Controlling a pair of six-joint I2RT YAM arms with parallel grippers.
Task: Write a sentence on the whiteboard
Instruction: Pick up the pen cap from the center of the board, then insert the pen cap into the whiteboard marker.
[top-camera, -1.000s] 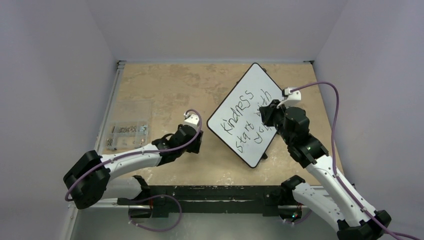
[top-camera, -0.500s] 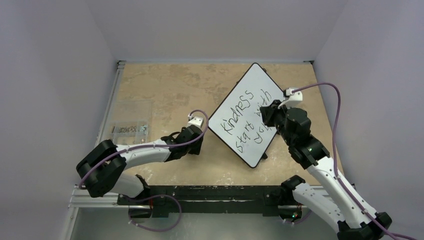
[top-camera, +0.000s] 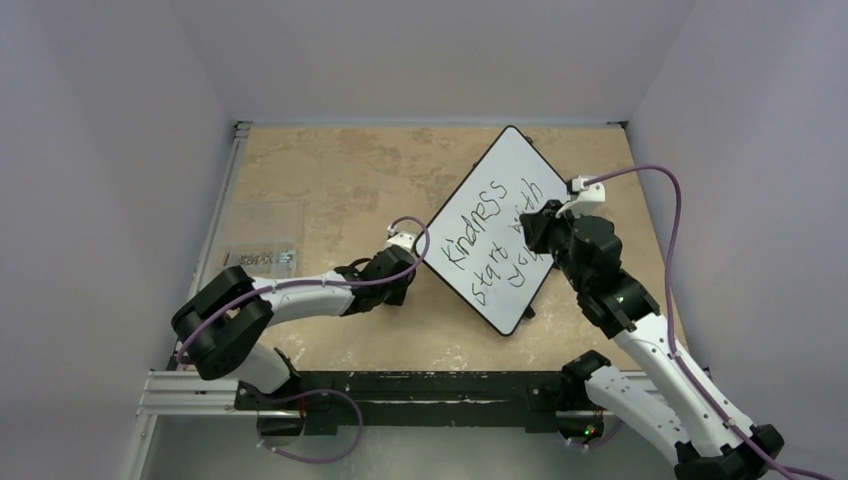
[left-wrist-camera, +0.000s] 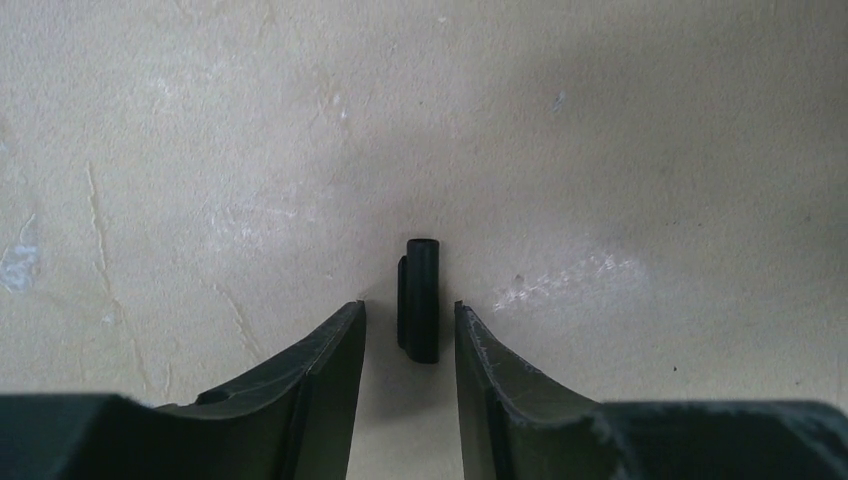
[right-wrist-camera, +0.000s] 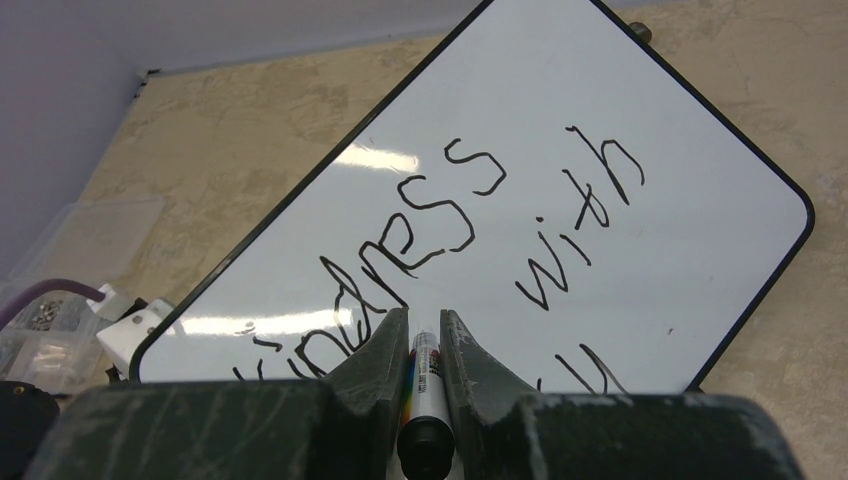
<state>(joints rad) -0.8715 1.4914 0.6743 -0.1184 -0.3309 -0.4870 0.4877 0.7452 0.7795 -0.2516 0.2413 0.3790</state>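
On the right half of the tan table (top-camera: 330, 180) sits the whiteboard (top-camera: 515, 160), turned so its corners point away from and toward the arms. The sentence (top-camera: 477, 225) runs across it in black handwriting. "Kindness" is on one line and "start with" on the next, and a few more letters below them are partly hidden by the right arm.

The right gripper (right-wrist-camera: 423, 330) hangs over the board's right side. Its two fingers are clamped on a marker (right-wrist-camera: 424, 395) with a black end and a coloured label. The marker points at the white surface between "Kindness" and "with". Whether its tip touches the board cannot be told from these views.

The left gripper (left-wrist-camera: 410, 312) is low over bare tabletop just off the board's left edge. Its jaws stand apart, one on each side of a small black cylinder (left-wrist-camera: 419, 300) lying on the table, which is possibly the marker's cap. A thin gap shows on both sides of the cylinder, so the fingers are not gripping it.

Near the table's left edge lies a clear plastic box (top-camera: 255, 255) holding small metal parts, well apart from the board
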